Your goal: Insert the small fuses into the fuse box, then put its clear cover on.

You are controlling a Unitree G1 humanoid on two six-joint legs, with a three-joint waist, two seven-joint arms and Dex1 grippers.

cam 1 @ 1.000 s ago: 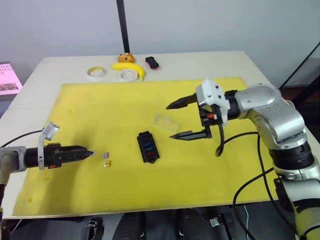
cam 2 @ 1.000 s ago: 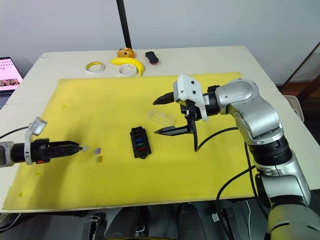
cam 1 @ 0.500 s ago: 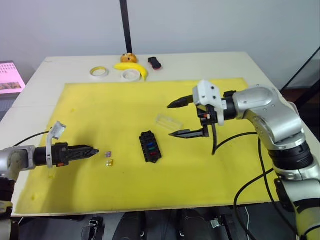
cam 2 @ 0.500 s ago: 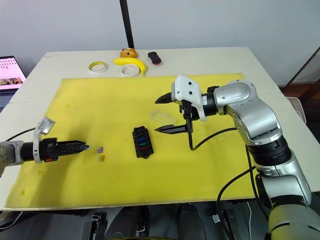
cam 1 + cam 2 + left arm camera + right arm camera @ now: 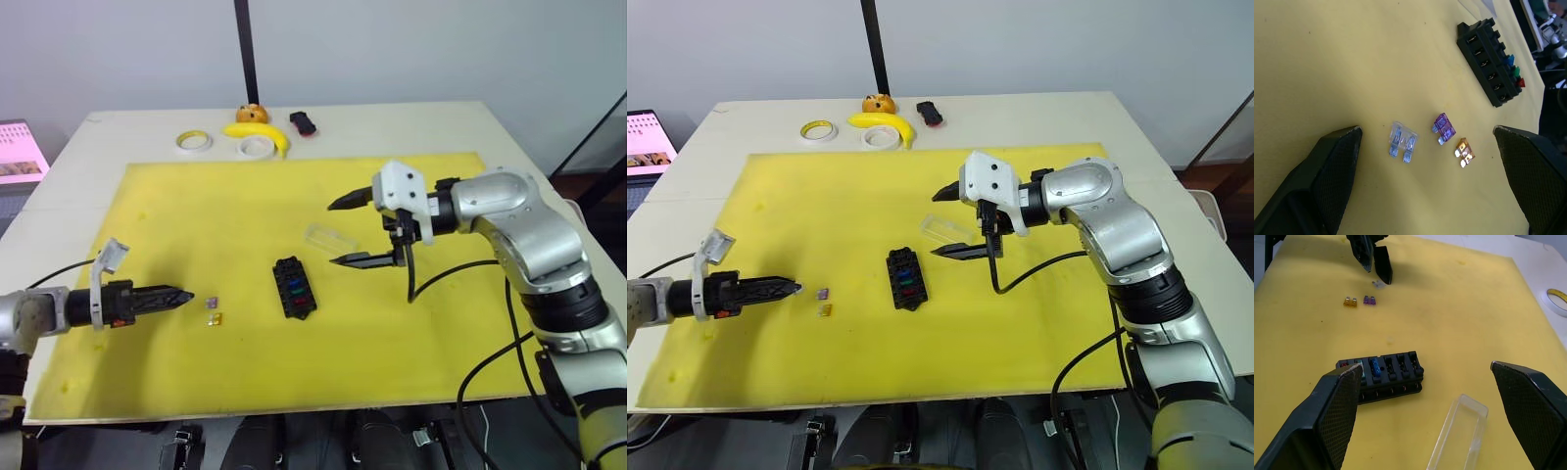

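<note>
While three fuses, blue, green and red, are sitting in the fuse box (image 5: 292, 288), three more (image 5: 1443, 128) are lying loose between the left gripper's (image 5: 1425, 147) wide-open, empty fingers; the right gripper (image 5: 345, 231) is hovering spread and empty above one clear cover (image 5: 327, 238)

A pale beige rectangular tabletop (image 5: 509, 132) carries a large yellow foam mat (image 5: 196, 211). Behind it rises a plain light grey wall (image 5: 411, 44), crossed by a black vertical pole (image 5: 242, 49)
</note>
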